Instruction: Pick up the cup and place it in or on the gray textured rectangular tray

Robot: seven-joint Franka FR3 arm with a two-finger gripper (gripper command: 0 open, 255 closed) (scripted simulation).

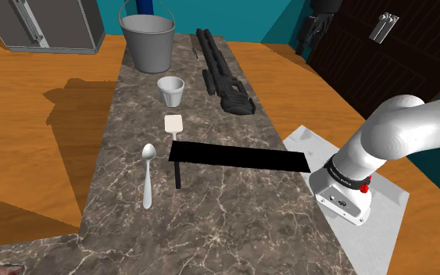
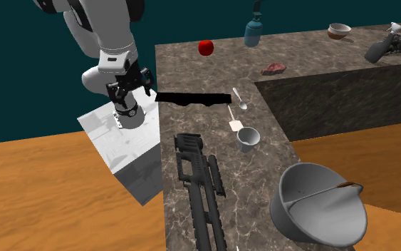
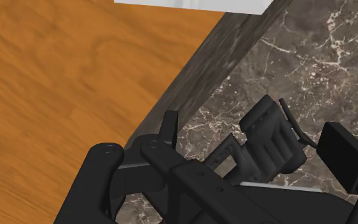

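1. Shoulder view: we see the white cup [image 1: 171, 91] upright on the marble tabletop [image 1: 234, 219], between a grey bucket [image 1: 148, 39] and a spatula [image 1: 174, 123].
2. Second exterior view: the gripper [image 2: 131, 84] hangs beside the tabletop's edge, above the white stand [image 2: 120, 153], well apart from the cup.
3. Wrist view: a long dark rifle [image 3: 269, 137] lies near the tabletop's edge; we cannot tell whether the jaws are apart or together.

A white cup [image 1: 171, 91] stands on the marble counter [image 1: 234, 203] between bucket [image 1: 147, 39] and spatula [image 1: 174, 125].

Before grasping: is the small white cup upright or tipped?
Upright: the small white cup stands on its base, mouth facing up.
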